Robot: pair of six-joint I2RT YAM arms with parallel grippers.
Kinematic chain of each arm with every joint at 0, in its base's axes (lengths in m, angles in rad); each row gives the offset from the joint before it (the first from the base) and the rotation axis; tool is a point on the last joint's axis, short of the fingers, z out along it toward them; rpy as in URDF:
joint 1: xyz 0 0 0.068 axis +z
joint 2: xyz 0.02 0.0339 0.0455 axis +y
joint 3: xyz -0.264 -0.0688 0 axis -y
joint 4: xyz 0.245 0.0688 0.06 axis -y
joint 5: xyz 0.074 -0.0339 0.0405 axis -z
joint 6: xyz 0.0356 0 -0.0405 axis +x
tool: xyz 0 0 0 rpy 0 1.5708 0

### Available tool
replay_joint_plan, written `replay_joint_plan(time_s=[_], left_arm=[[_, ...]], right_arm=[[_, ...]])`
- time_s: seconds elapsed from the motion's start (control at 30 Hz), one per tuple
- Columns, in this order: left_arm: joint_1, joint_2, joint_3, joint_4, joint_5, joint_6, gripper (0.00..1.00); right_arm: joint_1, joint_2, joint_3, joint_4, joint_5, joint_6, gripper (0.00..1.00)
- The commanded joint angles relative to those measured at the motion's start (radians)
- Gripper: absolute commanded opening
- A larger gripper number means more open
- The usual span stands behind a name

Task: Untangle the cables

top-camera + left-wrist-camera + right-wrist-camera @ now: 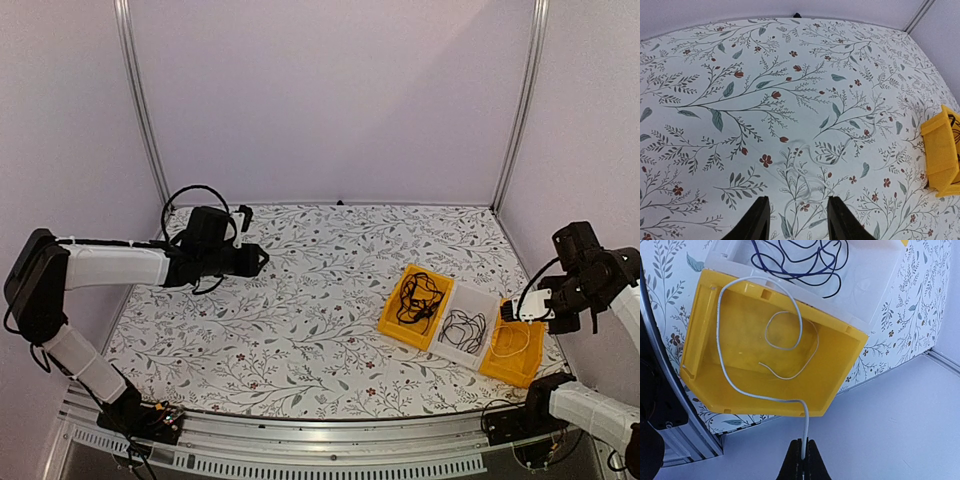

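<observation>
Three bins stand in a row at the right. The left yellow bin (413,305) holds a black cable bundle (417,297). The white middle bin (470,330) holds thin black cables (462,328), also in the right wrist view (805,262). The right yellow bin (517,352) holds the white cable (512,343). My right gripper (804,460) is shut on the end of the white cable (760,345), which loops inside the yellow bin (840,370) and rises over its rim. My left gripper (796,217) is open and empty above the tablecloth at the far left (262,260).
The floral tablecloth (790,100) covers the table. The left yellow bin's corner (942,150) shows at the right edge of the left wrist view. Metal frame posts (140,100) stand at the back corners. The table's front rail (330,425) runs along the near edge.
</observation>
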Motion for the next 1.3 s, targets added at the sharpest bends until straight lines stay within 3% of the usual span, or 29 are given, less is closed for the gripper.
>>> replay_joint_plan(time_s=[0.0,0.33,0.43,0.63,0.97,1.13,1.27], left_arm=[[-0.002,0.014,-0.020,0.047,0.004,-0.018,0.42],[-0.002,0.015,-0.081,0.102,0.005,-0.020,0.43],[-0.001,0.015,-0.089,0.112,0.003,-0.019,0.42],[-0.002,-0.004,-0.071,0.076,-0.018,-0.009,0.43],[-0.001,-0.035,-0.059,0.020,-0.047,-0.025,0.43],[-0.004,-0.020,-0.044,0.017,-0.032,-0.060,0.43],[-0.005,-0.009,-0.023,0.000,-0.036,-0.037,0.43]], right_arm=[[-0.008,-0.004,0.061,-0.099,0.095,-0.110,0.00],[-0.097,0.082,0.176,-0.099,0.181,-0.225,0.00],[-0.116,0.121,0.121,-0.066,0.158,-0.227,0.00],[-0.117,0.169,-0.088,0.172,0.137,-0.219,0.00],[-0.116,0.380,-0.117,0.323,-0.003,-0.069,0.00],[-0.116,0.489,-0.124,0.353,-0.017,0.004,0.05],[-0.116,0.521,-0.045,0.291,-0.050,0.063,0.21]])
